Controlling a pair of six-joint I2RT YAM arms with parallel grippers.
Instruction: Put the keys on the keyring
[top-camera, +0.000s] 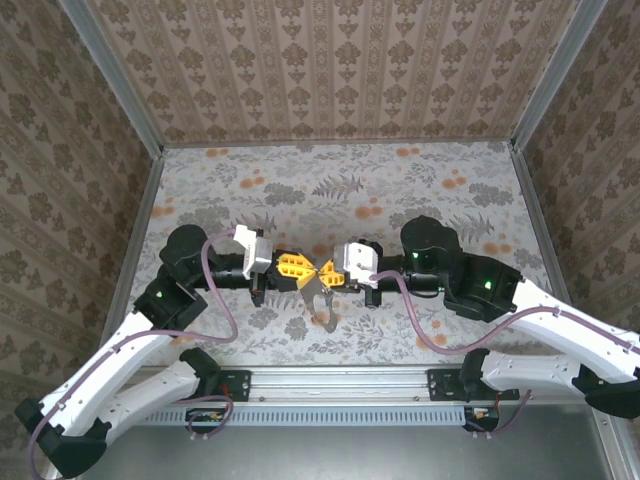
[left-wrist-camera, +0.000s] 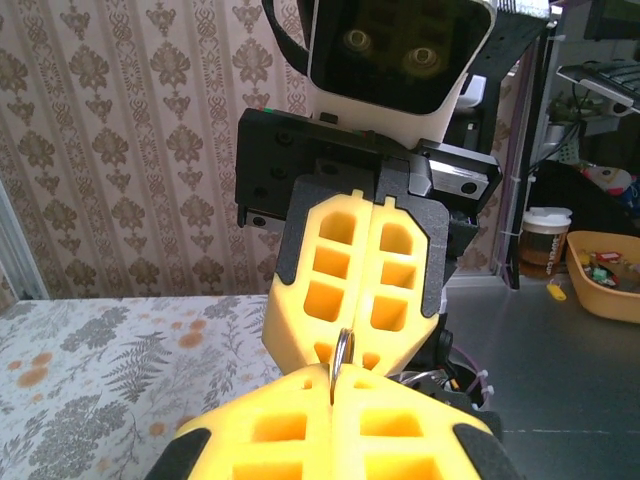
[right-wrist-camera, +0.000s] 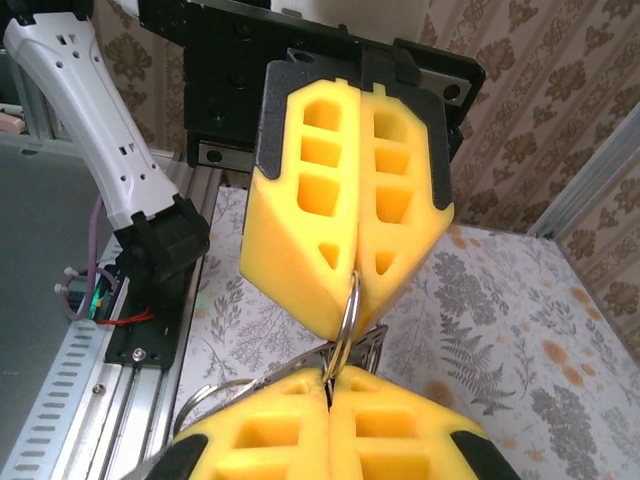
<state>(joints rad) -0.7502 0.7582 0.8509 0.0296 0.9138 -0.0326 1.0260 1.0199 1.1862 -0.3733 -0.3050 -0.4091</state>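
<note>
Two things about the surroundings first: the counter (top-camera: 400, 190) is covered in a grey floral print with orange blotches, and the walls (top-camera: 330, 70) around it wear brown damask wallpaper, so thin grey metal gets lost against all that pattern pretty easily. An aluminium rail (top-camera: 340, 385) runs along the near edge. From the left wrist you can see past the cell to a grey surface (left-wrist-camera: 560, 340) with a cup (left-wrist-camera: 545, 235) and an orange-yellow tub (left-wrist-camera: 605, 275) of odds and ends, well apart from the action. What really blocks the view is the hardware itself: the left pincer (right-wrist-camera: 354, 262) and the right pincer (left-wrist-camera: 352, 330) meet tip to tip above the middle of the counter, and being fat and yellow they hide most of what's between them. Both are clenched, each one pinching the keyring (right-wrist-camera: 348, 310), which bridges the small gap between the two tips. It's a thin shiny grey loop, seen nearly edge-on in both wrist views, standing upright with its ends disappearing into the seams of the yellow jaws. The keys (top-camera: 322, 305) show from overhead as a small grey cluster just on the near side of where the tips meet. They're too small to count, and I can't tell whether they're threaded on the ring, but they're hanging, clear of the counter.
</note>
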